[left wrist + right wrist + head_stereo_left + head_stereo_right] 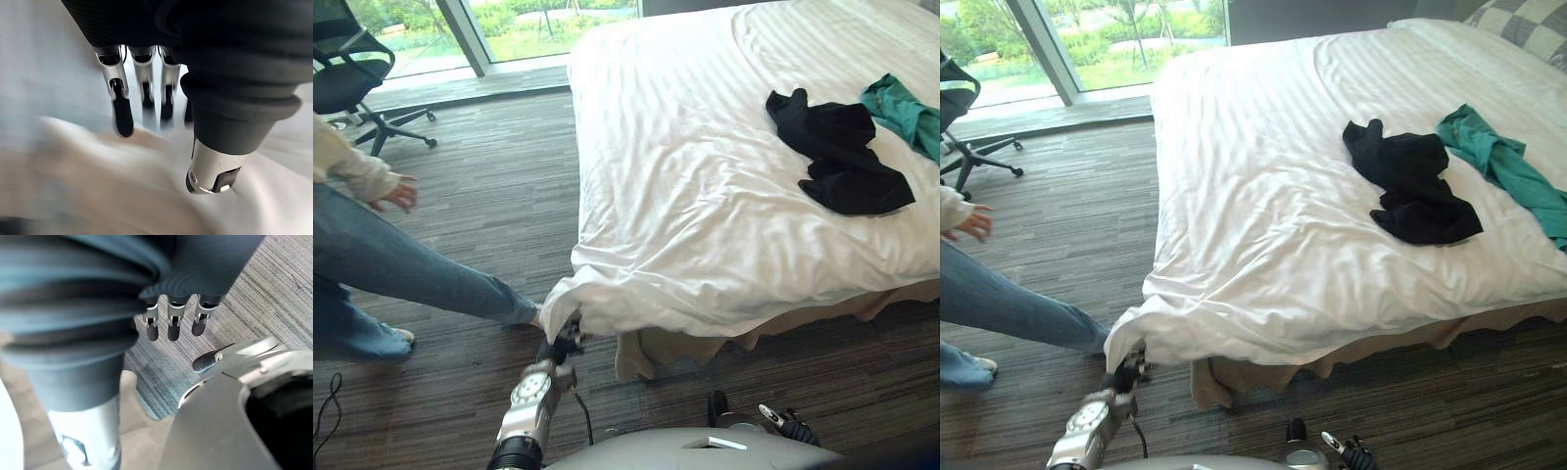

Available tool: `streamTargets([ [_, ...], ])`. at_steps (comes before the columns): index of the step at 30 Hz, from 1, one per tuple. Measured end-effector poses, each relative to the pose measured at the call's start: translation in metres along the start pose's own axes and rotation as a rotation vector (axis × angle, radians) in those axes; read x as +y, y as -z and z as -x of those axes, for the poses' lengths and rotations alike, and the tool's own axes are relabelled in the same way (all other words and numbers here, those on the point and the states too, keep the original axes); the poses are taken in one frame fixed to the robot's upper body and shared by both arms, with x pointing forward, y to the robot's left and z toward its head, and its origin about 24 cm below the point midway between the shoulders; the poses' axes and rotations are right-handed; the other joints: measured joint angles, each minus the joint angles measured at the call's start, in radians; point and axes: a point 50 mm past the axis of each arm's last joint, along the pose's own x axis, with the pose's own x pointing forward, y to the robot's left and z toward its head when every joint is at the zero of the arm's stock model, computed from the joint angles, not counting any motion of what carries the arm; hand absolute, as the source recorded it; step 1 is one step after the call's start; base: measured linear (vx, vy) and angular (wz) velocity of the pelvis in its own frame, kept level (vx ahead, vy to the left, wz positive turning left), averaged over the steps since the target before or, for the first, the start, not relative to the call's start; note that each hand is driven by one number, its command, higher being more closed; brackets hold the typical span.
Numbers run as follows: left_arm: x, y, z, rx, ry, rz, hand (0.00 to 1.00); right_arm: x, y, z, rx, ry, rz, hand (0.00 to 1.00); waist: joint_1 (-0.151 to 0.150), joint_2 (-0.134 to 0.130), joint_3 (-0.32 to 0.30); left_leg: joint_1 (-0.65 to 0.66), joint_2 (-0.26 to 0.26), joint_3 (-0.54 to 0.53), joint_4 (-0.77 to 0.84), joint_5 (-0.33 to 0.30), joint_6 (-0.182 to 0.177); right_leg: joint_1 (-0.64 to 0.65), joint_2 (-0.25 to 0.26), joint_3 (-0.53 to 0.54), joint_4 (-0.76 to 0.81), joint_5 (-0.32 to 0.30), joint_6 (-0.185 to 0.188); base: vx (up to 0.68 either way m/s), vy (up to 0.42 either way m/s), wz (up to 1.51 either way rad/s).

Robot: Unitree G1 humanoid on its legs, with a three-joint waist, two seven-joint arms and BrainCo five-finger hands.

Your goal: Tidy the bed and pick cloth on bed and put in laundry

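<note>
- Found white duvet (705,225) spread over bed (783,328), rumpled, with its near left corner (570,299) sticking out past the mattress edge above the carpet (480,186). Judged this corner to be the reason for the low reach.
- Located left hand (564,345) right at that corner, arm stretched down and forward.
- Read from left wrist view: fingers (122,110) straight and side by side, dark tips at the white fabric, thumb set apart. Saw no fold pinched between them. Cannot confirm actual contact.
- Judged step in hand to be the tidying part, taking up the corner to lift it back onto the mattress, with the grasp now being released.
- Found black cloth (842,157) crumpled on top of the duvet toward the right side, with teal cloth (906,113) touching it at one edge. Placed both well apart from either hand. Judged collection for laundry not yet begun.
- Located right hand (174,323) low over the carpet, short of the bed, fingers hanging loose, slightly bent and a little apart, holding nothing. Judged idle, parked out of the way of the left arm's work.
- Noted person (401,269) standing on the carpet left of the bed, one foot close to the duvet corner and the left hand. Flagged risk of contact on any upward pull.
- Noted office chair (347,73) by the window and pillow (1528,24) at the head end. Judged neither involved.
</note>
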Motion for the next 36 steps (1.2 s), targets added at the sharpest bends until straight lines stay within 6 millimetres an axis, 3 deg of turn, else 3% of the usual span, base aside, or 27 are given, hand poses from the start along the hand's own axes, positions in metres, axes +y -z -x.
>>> streamTargets([
  [3, 0.023, 0.06, 0.011, 0.25, -0.127, 0.096, 0.0, 0.001, 0.005, 0.001, 0.012, 0.001, 0.011, 0.0, 0.012, -0.015, 0.006, 0.014, 0.003, 0.0, -0.006, -0.002, -0.002, 0.013, 0.001, -0.004, -0.006, 0.0, 0.0, -0.05, -0.029, 0.05],
  [5, 0.029, 0.08, 0.019, 0.305, -0.154, 0.101, 0.0, 0.001, 0.006, 0.001, 0.017, -0.005, 0.02, 0.0, 0.019, -0.015, 0.004, 0.021, 0.005, -0.003, -0.01, -0.005, -0.007, 0.024, 0.0, -0.012, -0.007, 0.0, 0.0, -0.07, -0.027, 0.09],
  [7, 0.025, 0.087, 0.021, 0.329, -0.135, 0.089, 0.0, 0.001, 0.006, 0.001, 0.02, -0.005, 0.028, 0.0, 0.035, -0.016, 0.003, 0.019, 0.006, -0.014, -0.011, -0.005, -0.008, 0.026, -0.006, -0.024, -0.007, 0.0, 0.0, -0.16, -0.049, 0.14],
  [13, 0.021, 0.084, 0.019, 0.291, -0.108, 0.138, 0.0, 0.001, 0.008, 0.001, 0.034, -0.004, 0.026, 0.0, 0.036, -0.025, -0.008, 0.014, 0.003, -0.041, -0.032, 0.005, -0.015, 0.024, -0.007, -0.044, -0.007, -0.001, -0.005, -0.06, -0.035, 0.1],
  [17, 0.006, 0.063, 0.011, 0.2, -0.036, 0.086, 0.0, 0.001, 0.01, -0.001, 0.067, -0.005, 0.043, 0.0, 0.037, -0.03, -0.019, 0.014, 0.003, -0.065, -0.045, 0.026, -0.01, 0.025, -0.005, -0.065, -0.007, -0.001, -0.005, 0.01, -0.026, 0.15],
  [36, 0.01, 0.055, 0.009, 0.175, -0.027, 0.074, 0.0, 0.007, 0.009, -0.004, 0.091, -0.014, 0.052, 0.0, 0.034, -0.055, -0.015, 0.014, -0.001, -0.079, -0.041, 0.028, -0.01, 0.027, -0.002, -0.073, -0.007, 0.001, -0.002, 0.01, -0.002, 0.01],
])
